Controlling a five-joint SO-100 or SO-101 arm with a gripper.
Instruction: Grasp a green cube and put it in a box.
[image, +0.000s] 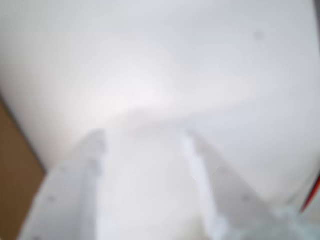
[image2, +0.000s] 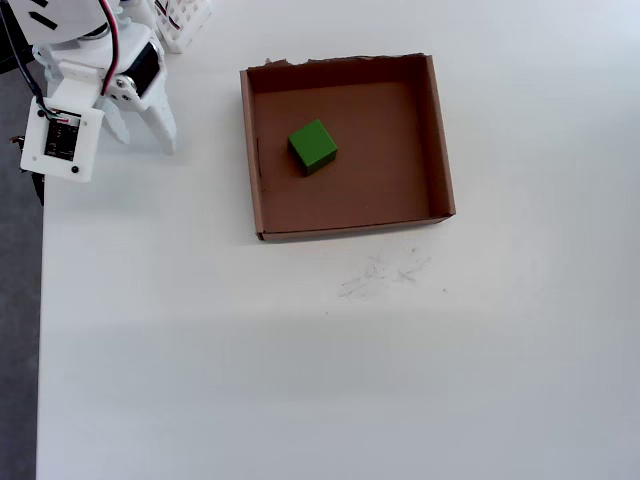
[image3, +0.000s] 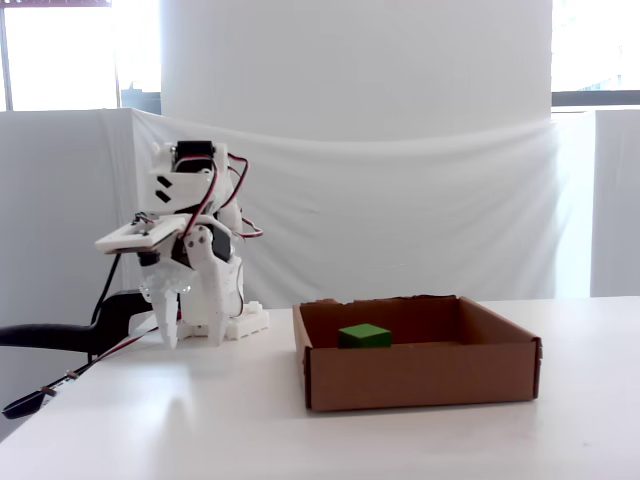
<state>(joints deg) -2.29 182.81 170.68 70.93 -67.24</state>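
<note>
The green cube (image2: 313, 146) lies inside the box (image2: 441, 140), a shallow brown cardboard tray with a ragged far edge. In the fixed view the cube (image3: 364, 336) shows just above the front wall of the box (image3: 420, 376). My white gripper (image2: 143, 140) hangs at the table's far left corner in the overhead view, well apart from the box and pointing down. It is open with nothing between its fingers. The fixed view shows the gripper (image3: 192, 340) close above the table. In the blurred wrist view the gripper (image: 142, 137) has only bare white table between its fingers.
A white latticed object (image2: 182, 20) stands behind the arm. The table's left edge (image2: 40, 300) runs close beside the gripper. Faint pencil marks (image2: 380, 272) lie in front of the box. A blurred brown patch (image: 15, 170) fills the wrist view's lower left corner.
</note>
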